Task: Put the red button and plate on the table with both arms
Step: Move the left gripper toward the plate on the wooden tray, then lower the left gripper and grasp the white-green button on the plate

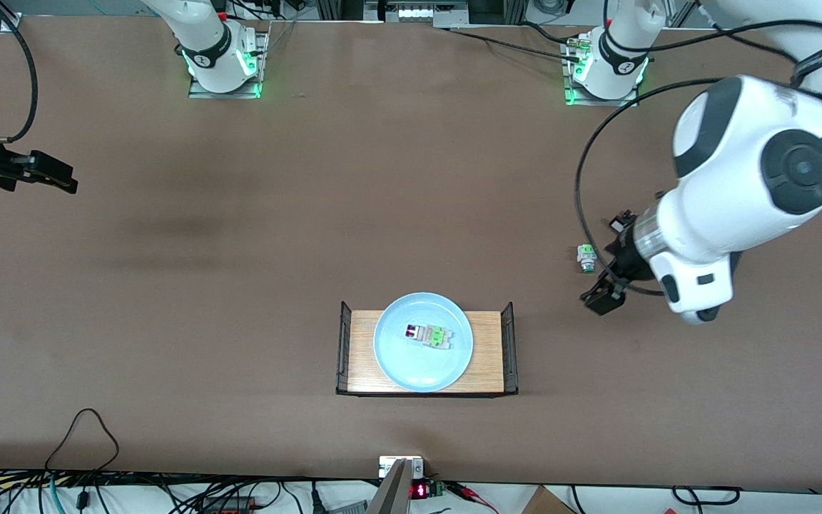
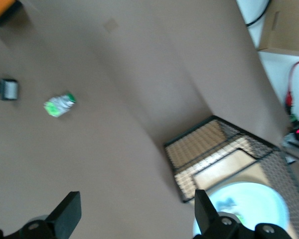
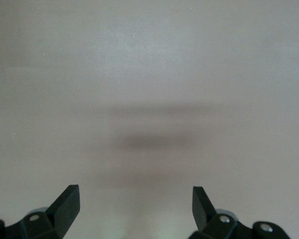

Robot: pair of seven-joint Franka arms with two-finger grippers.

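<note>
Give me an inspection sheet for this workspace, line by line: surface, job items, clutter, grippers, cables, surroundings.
Surface: matte brown table, faint dark smudges toward the right arm's end.
Job's things: round light-blue plate sits on a small wooden tray with black wire ends; the tiny red-capped pushbutton lies on the plate.
Clutter: green-capped switch on the table toward the left arm's end; a small black-and-white part beside it.
Grippers: left gripper open, over the table near the tray; right gripper open, over bare table.
Cables: black loop on the table's near edge.
Surroundings: wiring and electronics along the near edge.
</note>
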